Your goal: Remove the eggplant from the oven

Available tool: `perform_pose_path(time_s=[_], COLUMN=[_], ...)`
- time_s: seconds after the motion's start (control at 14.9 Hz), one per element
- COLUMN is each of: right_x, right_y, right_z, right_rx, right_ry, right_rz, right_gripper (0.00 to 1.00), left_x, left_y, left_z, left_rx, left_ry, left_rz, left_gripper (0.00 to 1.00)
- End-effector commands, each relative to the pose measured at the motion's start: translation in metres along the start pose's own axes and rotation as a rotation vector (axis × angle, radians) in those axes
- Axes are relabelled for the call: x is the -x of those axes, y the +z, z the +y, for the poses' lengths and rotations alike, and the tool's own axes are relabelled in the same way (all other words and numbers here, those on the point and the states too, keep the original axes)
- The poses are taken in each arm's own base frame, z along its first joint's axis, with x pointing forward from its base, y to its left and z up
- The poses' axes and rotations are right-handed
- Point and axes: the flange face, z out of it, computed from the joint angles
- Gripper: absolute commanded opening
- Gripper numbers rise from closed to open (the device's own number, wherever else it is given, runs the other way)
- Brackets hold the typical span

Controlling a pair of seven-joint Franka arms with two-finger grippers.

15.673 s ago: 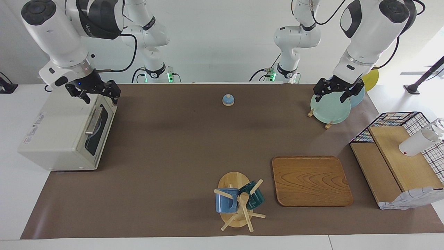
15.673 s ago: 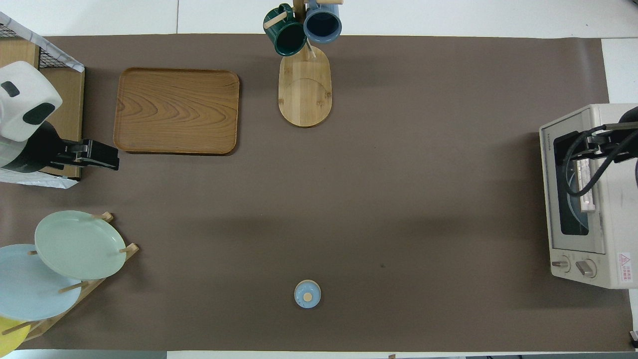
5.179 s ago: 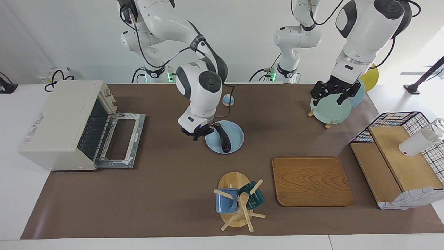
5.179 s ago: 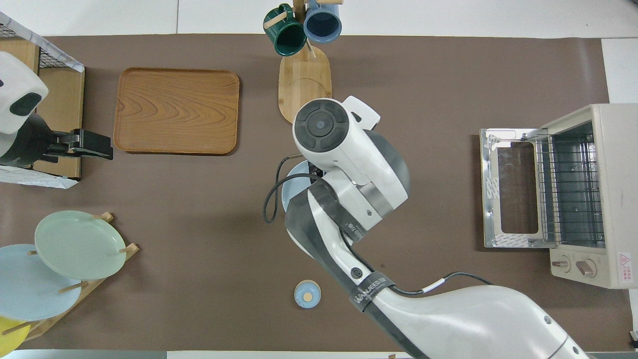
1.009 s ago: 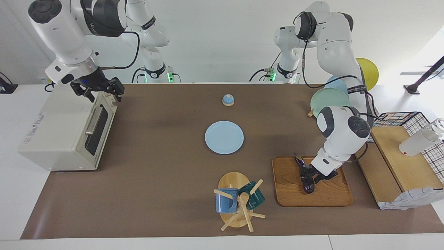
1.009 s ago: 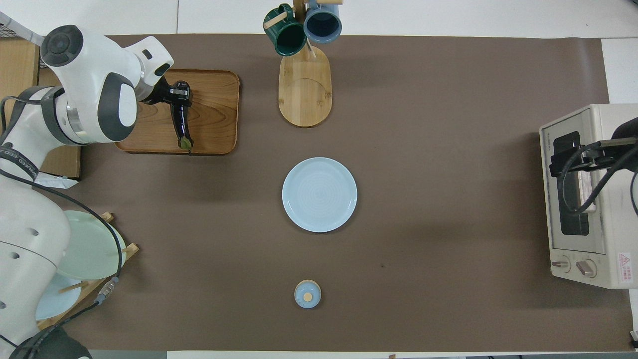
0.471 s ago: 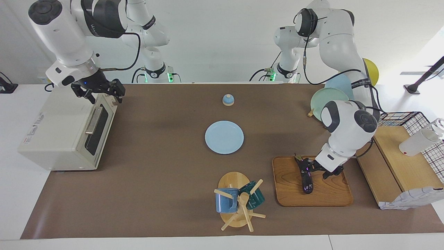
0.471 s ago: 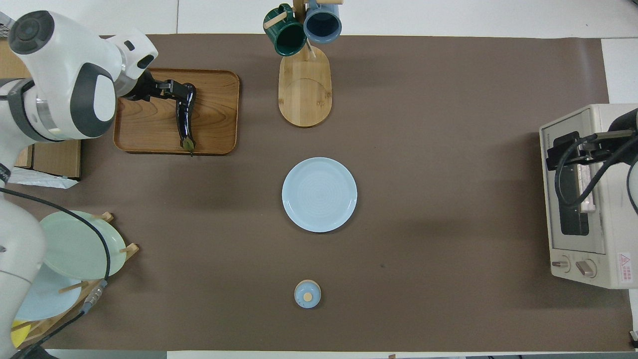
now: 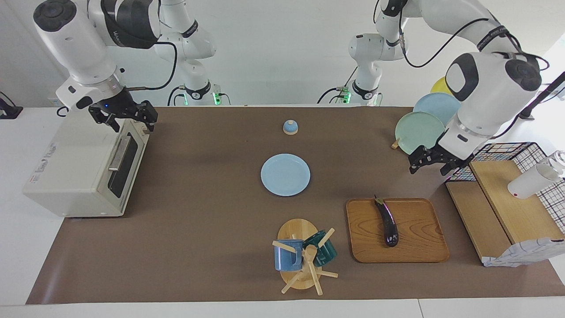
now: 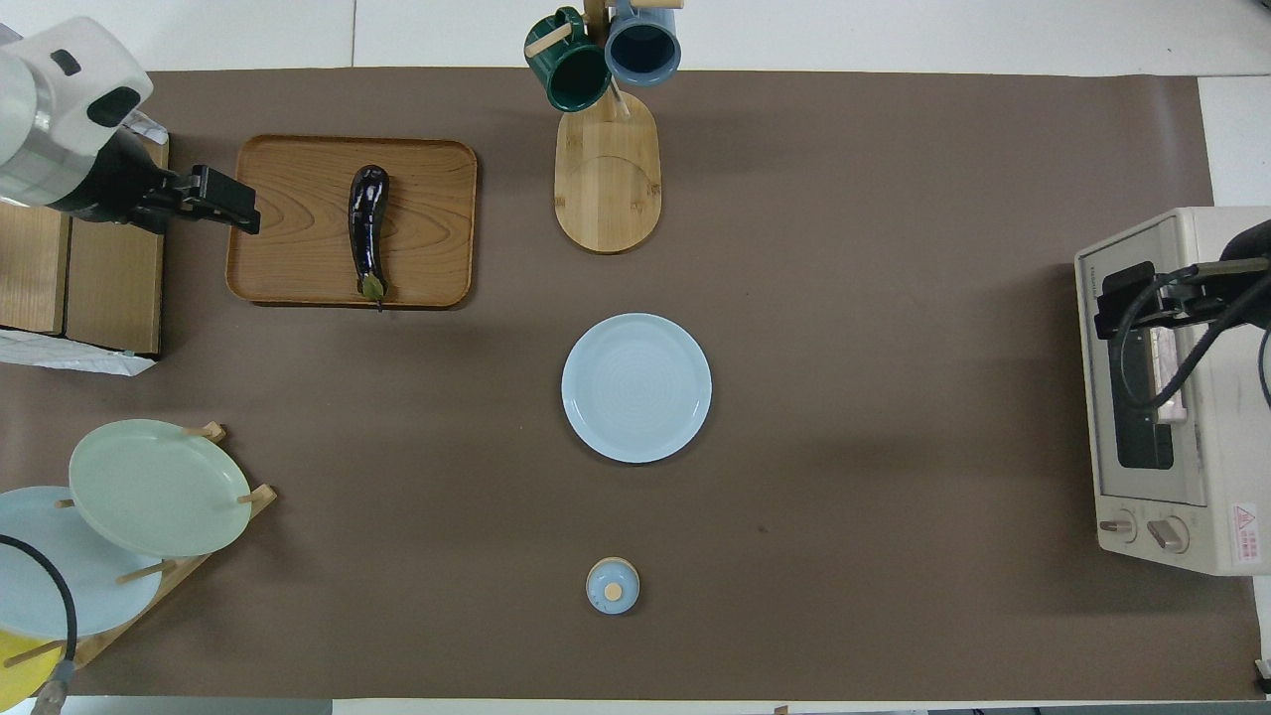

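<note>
The dark purple eggplant [image 9: 387, 223] lies loose on the wooden tray [image 9: 419, 247], its green stem pointing toward the robots; it also shows in the overhead view [image 10: 365, 230]. The cream-white oven [image 9: 75, 163] stands at the right arm's end of the table with its dark glass door shut, and also shows in the overhead view [image 10: 1216, 397]. My left gripper [image 9: 433, 164] is open and empty, up in the air over the mat between the tray and the wooden shelf. My right gripper [image 9: 128, 118] waits open and empty over the oven's top front edge.
A light blue plate [image 9: 285, 174] lies mid-table, with a small blue knobbed lid [image 9: 290, 127] nearer the robots. A mug tree [image 9: 302, 256] stands beside the tray. A plate rack [image 9: 419, 130] and a wooden shelf with a wire basket [image 9: 507, 203] are at the left arm's end.
My left gripper has let go of the eggplant, risen and drawn back off the tray toward the wooden shelf. The eggplant stays on the tray. The right arm has barely moved.
</note>
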Motion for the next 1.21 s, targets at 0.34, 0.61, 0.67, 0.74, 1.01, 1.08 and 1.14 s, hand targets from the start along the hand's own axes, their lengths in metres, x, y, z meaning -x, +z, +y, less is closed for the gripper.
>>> perform_pose_path(time_s=[0.34,0.61,0.67,0.74,1.01,1.08,1.14], right_x=[-0.002,-0.002,-0.003,-0.003,-0.004,-0.004,-0.004], right_y=[-0.006,-0.007,-0.009,-0.009,-0.009,-0.009,-0.009], right_z=[0.01,0.01,0.01,0.011,0.007,0.006,0.004], right_rx=[-0.032,-0.032,-0.031,-0.03,-0.03,-0.03,-0.03], right_ry=[0.029,0.026,0.025,0.025,0.013,-0.005,-0.013], right_rz=[0.006,0.014,0.022,0.026,0.028,0.03,0.03], right_gripper=[1.0,1.0,1.0,1.0,1.0,1.0,1.0], left_x=[0.112,0.107,0.1,0.097,0.098,0.098,0.098], left_y=[-0.042,-0.044,-0.052,-0.058,-0.059,-0.059,-0.059], left_z=[0.0,0.006,0.009,0.008,0.008,0.008,0.008], left_rx=[-0.047,-0.052,-0.05,-0.049,-0.051,-0.051,-0.051], left_ry=[-0.048,-0.045,-0.04,-0.042,-0.042,-0.042,-0.042], left_rz=[-0.101,-0.074,-0.067,-0.073,-0.086,-0.086,-0.088], left_gripper=[1.0,1.0,1.0,1.0,1.0,1.0,1.0])
